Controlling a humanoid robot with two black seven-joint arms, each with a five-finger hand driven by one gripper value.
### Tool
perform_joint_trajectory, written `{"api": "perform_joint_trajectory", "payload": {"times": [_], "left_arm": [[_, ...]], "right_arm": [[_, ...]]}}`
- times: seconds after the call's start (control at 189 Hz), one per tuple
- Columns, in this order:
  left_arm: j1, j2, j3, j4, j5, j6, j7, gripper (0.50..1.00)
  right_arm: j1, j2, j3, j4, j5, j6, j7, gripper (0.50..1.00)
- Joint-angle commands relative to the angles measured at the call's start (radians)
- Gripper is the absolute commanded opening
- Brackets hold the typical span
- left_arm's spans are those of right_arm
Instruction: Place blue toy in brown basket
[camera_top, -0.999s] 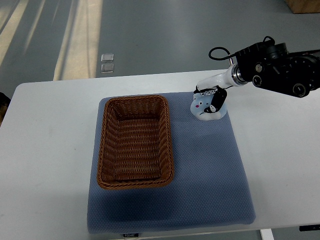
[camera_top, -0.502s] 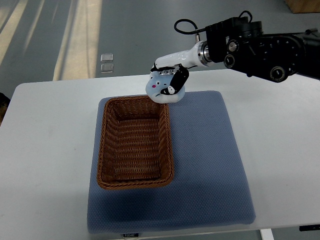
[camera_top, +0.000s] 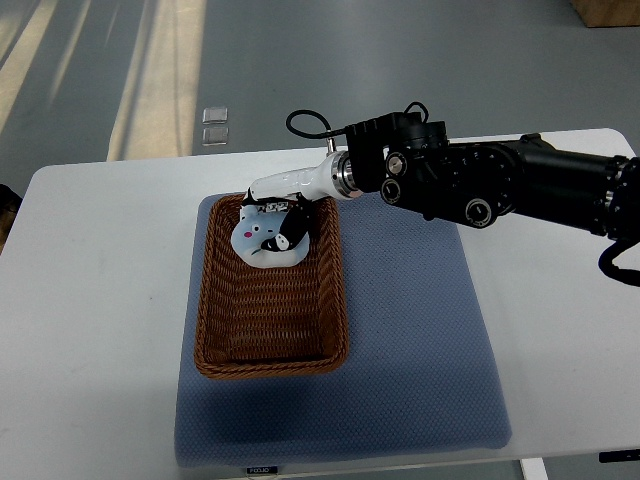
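Observation:
The light blue toy, with a small face on it, hangs over the far end of the brown wicker basket. My right hand is shut on the toy, its black fingers wrapped around the toy's right side. The right arm, black with a white wrist, reaches in from the right edge across the basket's far right corner. Whether the toy touches the basket floor I cannot tell. Only a small black part of the left arm shows, at the left edge.
The basket stands on a blue-grey mat on a white table. The mat's right half lies bare. Grey floor lies beyond the table's far edge, with two small pale squares on it.
My right hand has carried the toy leftward from the mat's far right corner, over the basket's far rim, and brought it over the basket's far end.

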Motion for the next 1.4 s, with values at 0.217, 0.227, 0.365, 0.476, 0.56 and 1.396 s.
{"api": "perform_joint_trajectory", "payload": {"times": [0.217, 0.227, 0.365, 0.476, 0.56, 1.396], "left_arm": [[0.0, 0.0, 0.001, 0.0, -0.001, 0.0, 0.0, 1.0], [0.0, 0.0, 0.0, 0.0, 0.0, 0.0, 0.0, 1.0], [0.0, 0.0, 0.001, 0.0, 0.0, 0.0, 0.0, 1.0], [0.0, 0.0, 0.001, 0.0, 0.0, 0.0, 0.0, 1.0], [0.0, 0.0, 0.0, 0.0, 0.0, 0.0, 0.0, 1.0], [0.0, 0.0, 0.001, 0.0, 0.0, 0.0, 0.0, 1.0]], "right_arm": [[-0.027, 0.015, 0.02, -0.002, 0.003, -0.011, 0.002, 0.733], [-0.029, 0.015, 0.02, -0.002, 0.003, -0.011, 0.002, 0.754], [-0.038, 0.017, 0.02, -0.002, 0.004, -0.007, 0.003, 0.86], [-0.042, 0.019, 0.02, -0.002, 0.004, -0.007, 0.003, 0.86], [-0.042, 0.017, 0.02, -0.002, 0.006, -0.004, 0.003, 0.86], [-0.257, -0.13, 0.58, -0.118, 0.149, -0.032, 0.006, 0.911]]}}
